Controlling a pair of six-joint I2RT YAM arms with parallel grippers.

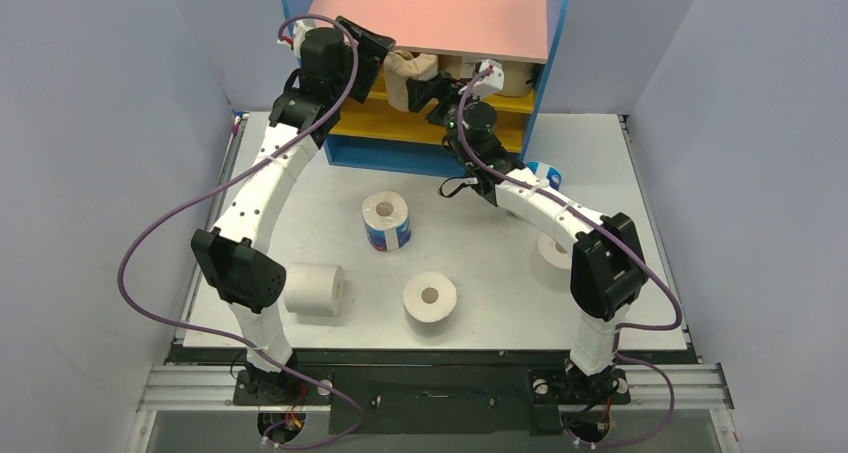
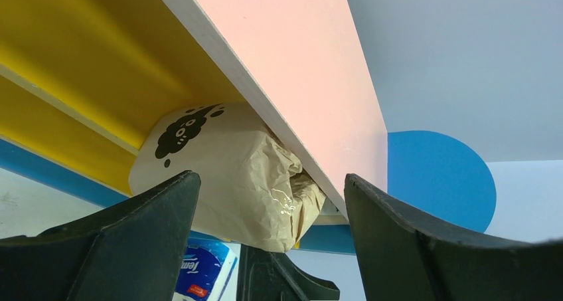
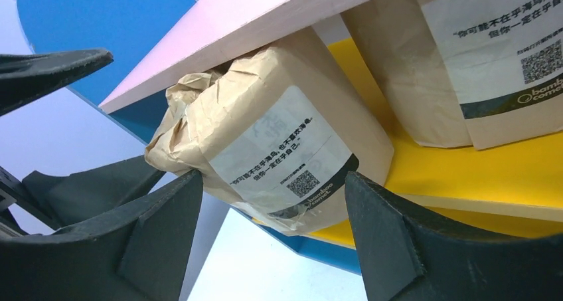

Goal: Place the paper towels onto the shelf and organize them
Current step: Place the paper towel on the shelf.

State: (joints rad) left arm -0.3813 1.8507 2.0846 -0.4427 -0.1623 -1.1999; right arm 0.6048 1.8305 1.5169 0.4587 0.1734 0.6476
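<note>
The shelf (image 1: 436, 19) stands at the back of the table, with a pink top board, yellow boards and blue sides. A tan-wrapped paper towel roll (image 1: 408, 77) lies tilted at the front edge of the upper yellow board, wedged under the pink board (image 2: 299, 62). My left gripper (image 1: 377, 55) is open at the roll's left, facing its crumpled end (image 2: 292, 188). Open as well, my right gripper (image 1: 428, 93) faces the roll's labelled side (image 3: 279, 148) from the front, one fingertip (image 3: 186, 185) touching the wrapper. Another tan roll (image 3: 465, 62) stands further right on the same board.
On the table stand a blue-and-white roll (image 1: 386, 221), a white roll on its side (image 1: 315, 289) and an upright white roll (image 1: 430, 297). Another white roll (image 1: 552, 249) and a blue one (image 1: 546, 173) are partly hidden by the right arm.
</note>
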